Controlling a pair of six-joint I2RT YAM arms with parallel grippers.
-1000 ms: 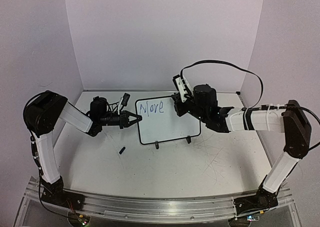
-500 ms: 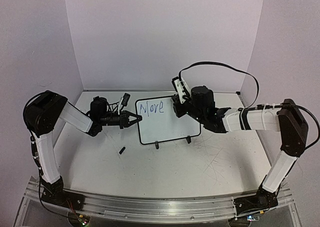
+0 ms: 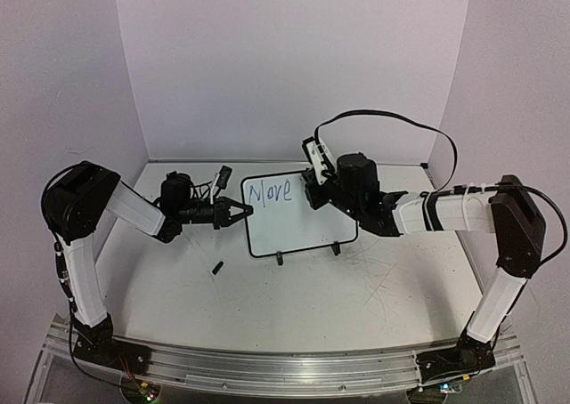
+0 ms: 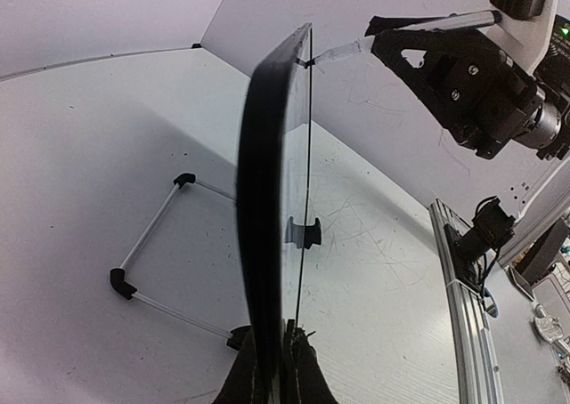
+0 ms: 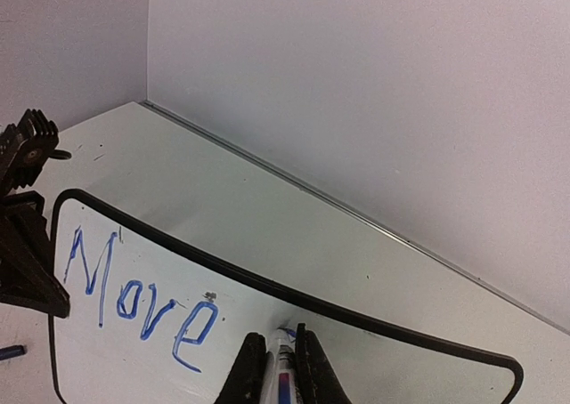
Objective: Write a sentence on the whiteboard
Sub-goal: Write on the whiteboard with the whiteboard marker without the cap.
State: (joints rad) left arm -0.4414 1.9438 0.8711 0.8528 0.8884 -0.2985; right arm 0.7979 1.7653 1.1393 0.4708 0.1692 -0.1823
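The whiteboard stands upright at the table's middle, black-framed, on two small black feet. Blue marker on it reads "Move" at the upper left; in the right wrist view the word is clear. My left gripper is shut on the whiteboard's left edge, seen edge-on in the left wrist view with the fingers clamped at its bottom. My right gripper is shut on a white marker whose tip touches the board just right of "Move", leaving a small blue mark.
A small dark cap-like piece lies on the table in front of the board's left side. The wire stand props the board from behind. White walls close in the back and sides. The tabletop is scuffed.
My right arm has shifted slightly left, bringing the marker tip closer along the board past "Move". The left gripper and the board have not moved.
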